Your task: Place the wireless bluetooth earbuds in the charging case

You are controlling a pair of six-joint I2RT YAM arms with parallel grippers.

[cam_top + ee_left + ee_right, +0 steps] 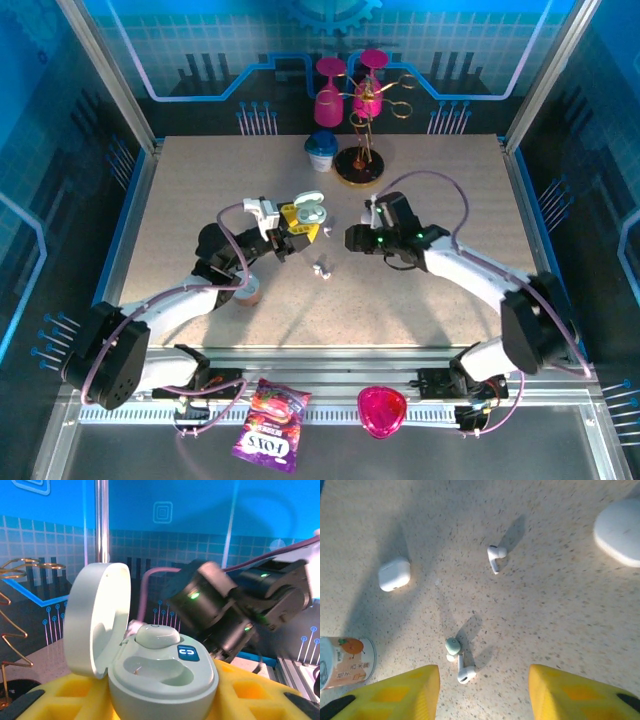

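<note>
Right gripper (485, 692) hung part open, empty, two huddled earbuds (458, 659) below its tips, so we figured pinch only one while left gripper (288, 232) clamped the open charging case (162, 677).

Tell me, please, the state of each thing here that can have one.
charging case: lid open, held by left gripper
earbud in the case: seated; other slot empty
two white earbuds: loose on the table
pale green earbud: loose beside one of them
small white case: closed
right gripper: open, empty

The speckled table (560, 610) bears loose earbuds (495, 557), a closed white case (394, 573) and a can (345, 660).
</note>
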